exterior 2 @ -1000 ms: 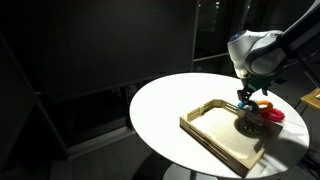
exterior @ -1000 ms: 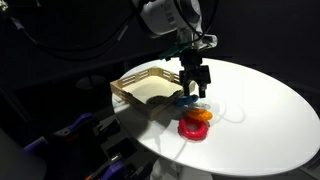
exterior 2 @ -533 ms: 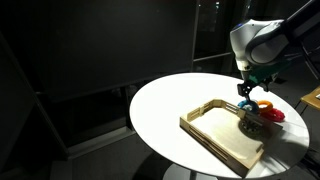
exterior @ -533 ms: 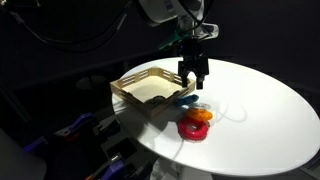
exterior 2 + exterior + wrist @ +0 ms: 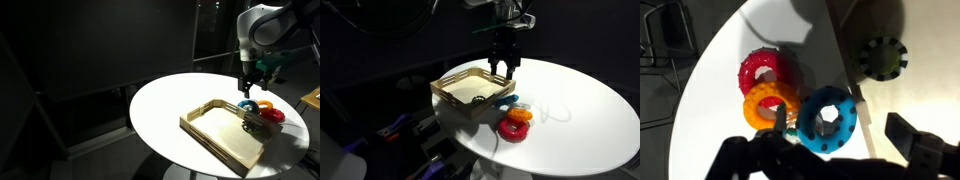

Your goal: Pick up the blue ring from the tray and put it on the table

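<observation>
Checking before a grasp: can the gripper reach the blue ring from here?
Probably yes: the gripper hangs open above the blue ring, nothing between, though the orange ring crowds one side.

Tray (image 5: pixel 465 92) on tabletop (image 5: pixel 582 100), toothed disc (image 5: pixel 882 57) inside tray, three rings on tabletop just outside tray wall, nearest ring (image 5: pixel 828 118) touching middle ring (image 5: pixel 772 105), middle ring overlapping outermost ring (image 5: pixel 763 72), hand (image 5: pixel 503 71) above tray's corner.

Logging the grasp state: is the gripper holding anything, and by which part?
Nothing is held. The gripper hangs open above the blue ring, which lies on the table beside the orange ring.
</observation>
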Robot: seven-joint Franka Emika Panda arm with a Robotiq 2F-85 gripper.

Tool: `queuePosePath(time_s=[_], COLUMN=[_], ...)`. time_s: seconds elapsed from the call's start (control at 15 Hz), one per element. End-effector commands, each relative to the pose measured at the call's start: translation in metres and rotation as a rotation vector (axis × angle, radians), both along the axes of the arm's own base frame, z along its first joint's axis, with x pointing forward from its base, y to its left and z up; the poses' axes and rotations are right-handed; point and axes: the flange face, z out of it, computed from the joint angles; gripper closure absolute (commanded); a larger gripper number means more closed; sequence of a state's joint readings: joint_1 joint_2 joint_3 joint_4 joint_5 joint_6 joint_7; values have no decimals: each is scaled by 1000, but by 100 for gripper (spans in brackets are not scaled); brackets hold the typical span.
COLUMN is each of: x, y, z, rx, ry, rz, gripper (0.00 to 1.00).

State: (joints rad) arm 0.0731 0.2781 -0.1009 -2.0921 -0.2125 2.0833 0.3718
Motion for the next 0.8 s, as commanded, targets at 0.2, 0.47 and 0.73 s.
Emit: queuePosePath(time_s=[0.2,0.47,0.73], x=[-28,-43,-53], y=[11,16,21], z=[44,72,106], rx=[175,255,291], ry=[75,102,72], rz=[100,149,185], gripper=[0,0,0])
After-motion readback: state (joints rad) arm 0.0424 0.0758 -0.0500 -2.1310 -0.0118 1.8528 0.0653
